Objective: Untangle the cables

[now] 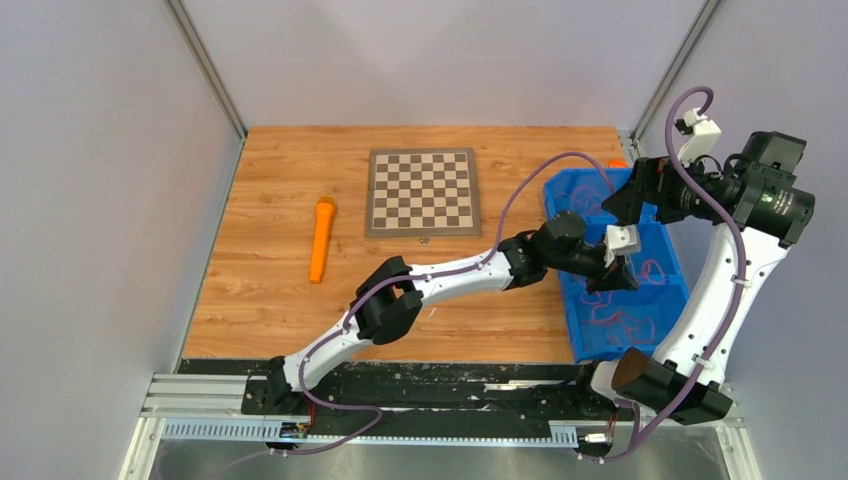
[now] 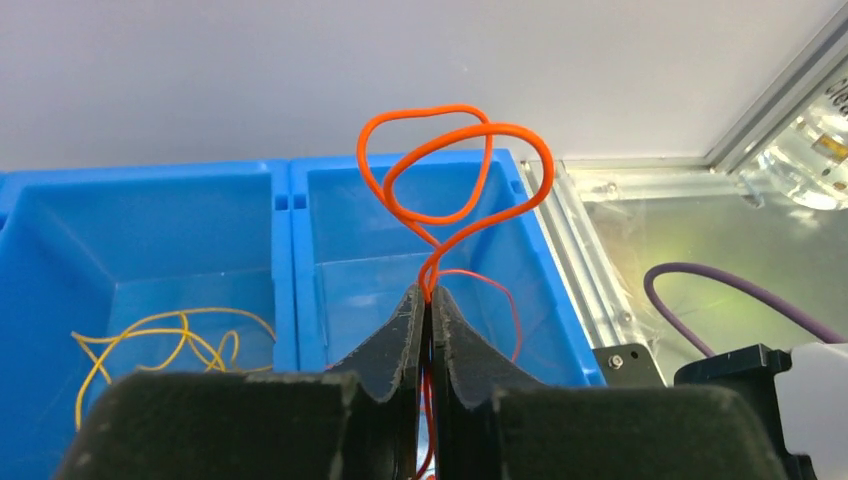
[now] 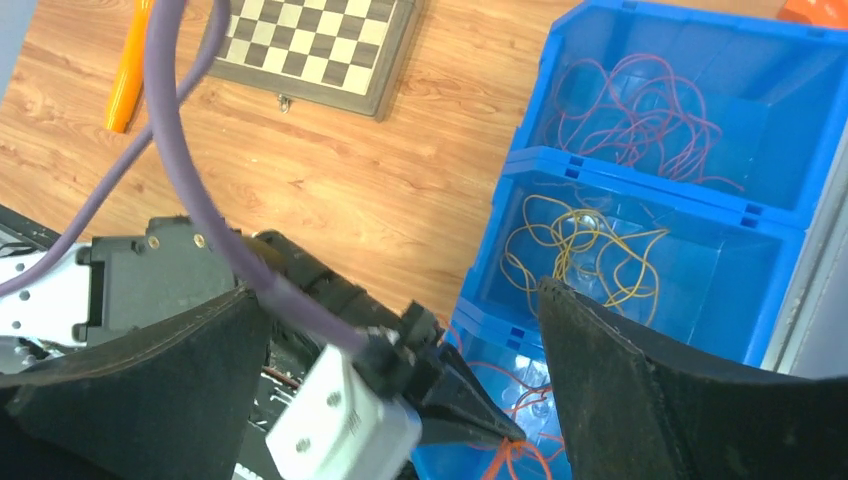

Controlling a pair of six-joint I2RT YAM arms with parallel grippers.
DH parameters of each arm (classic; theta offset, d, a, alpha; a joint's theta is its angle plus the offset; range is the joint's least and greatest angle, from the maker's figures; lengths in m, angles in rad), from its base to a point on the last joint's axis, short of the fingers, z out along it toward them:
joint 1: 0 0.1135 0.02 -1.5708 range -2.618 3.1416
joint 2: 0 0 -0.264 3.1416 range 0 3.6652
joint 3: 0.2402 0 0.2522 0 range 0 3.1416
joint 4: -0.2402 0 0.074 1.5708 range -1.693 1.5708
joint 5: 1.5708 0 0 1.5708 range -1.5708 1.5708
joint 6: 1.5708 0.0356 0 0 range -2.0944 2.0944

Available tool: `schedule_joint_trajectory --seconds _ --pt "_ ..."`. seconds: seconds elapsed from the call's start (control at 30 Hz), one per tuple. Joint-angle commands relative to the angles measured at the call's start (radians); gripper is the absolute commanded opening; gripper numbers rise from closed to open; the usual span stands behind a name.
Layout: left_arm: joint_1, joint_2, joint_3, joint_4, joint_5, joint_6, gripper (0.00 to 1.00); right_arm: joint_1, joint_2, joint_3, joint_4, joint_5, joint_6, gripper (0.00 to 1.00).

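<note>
**The left pincer (image 2: 428, 292) nips one orange cable (image 2: 440, 160) over the blue bin (image 2: 283, 250)**

We find the left pincer pressed together on a single orange cable, whose two springy loops stand out beyond the fingertips (image 2: 403, 330) over the near compartment of the blue bin. The bin sits along the right edge of the tabletop (image 1: 280, 300), toward its near corner. The right pincer (image 3: 400, 290) hangs above the bin, jaws spread wide, holding nothing. Yellow cables (image 3: 580, 245) lie heaped in the middle compartment, reddish cables (image 3: 640, 105) in the far one, and more orange strands (image 3: 515, 455) beneath the left pincer. We judge the cable featherlight, thin and slick: stiff enough to keep its curl, soft enough to kink, and liable to slip through a loose pinch or drag neighbours along where loops cross. The best second hold, in our view, is on a bare run of the loop just past the crossing, never on the tangle itself.
</note>
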Motion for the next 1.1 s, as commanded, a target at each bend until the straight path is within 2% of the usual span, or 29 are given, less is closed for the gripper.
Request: schedule_joint_trajectory --seconds 0.0,0.1,0.17,0.23,0.27,0.33,0.43,0.57,0.7,0.87,0.97,1.03,1.07 --pt "-0.062 0.047 0.129 -0.189 -0.037 0.127 0.17 -0.004 -0.038 0.075 -0.003 -0.019 -0.049 1.0" --pt "-0.065 0.048 0.133 -0.194 -0.043 0.139 0.24 -0.004 -0.04 0.098 -0.002 -0.032 -0.047 1.0" --pt "-0.067 0.046 0.132 -0.197 -0.048 0.145 0.32 -0.004 -0.04 0.107 0.001 -0.044 -0.047 1.0" --pt "-0.067 0.043 0.127 -0.194 -0.043 0.154 0.53 -0.005 -0.038 0.108 -0.001 -0.044 -0.047 1.0" --pt "-0.067 0.038 0.124 -0.191 -0.04 0.156 0.7 -0.005 -0.038 0.106 -0.003 -0.038 -0.05 1.0" --pt "-0.067 0.025 0.102 -0.168 -0.035 0.159 0.84 -0.005 -0.039 0.097 -0.013 -0.031 -0.068 1.0" --pt "-0.064 0.006 0.071 -0.149 -0.061 0.131 0.96 -0.004 -0.042 0.093 -0.027 -0.032 -0.085 1.0" --pt "-0.047 -0.082 -0.067 -0.067 -0.103 0.096 1.0 -0.004 -0.037 0.084 -0.032 -0.044 -0.08 1.0" --pt "-0.019 -0.25 -0.319 0.057 -0.174 0.078 1.0 -0.004 -0.016 0.074 -0.021 -0.079 -0.052 1.0" --pt "0.074 -0.499 -0.623 0.085 -0.251 0.0 1.0 0.005 0.021 0.002 0.086 -0.109 0.045 1.0" --pt "0.142 -0.636 -0.718 -0.028 -0.266 -0.027 1.0 0.049 0.044 -0.072 0.203 -0.106 0.115 1.0" --pt "0.209 -0.715 -0.725 -0.212 -0.253 -0.041 1.0 0.098 0.061 -0.112 0.286 -0.099 0.165 1.0" --pt "0.261 -0.755 -0.707 -0.361 -0.247 -0.044 1.0 0.126 0.07 -0.133 0.326 -0.095 0.206 1.0"
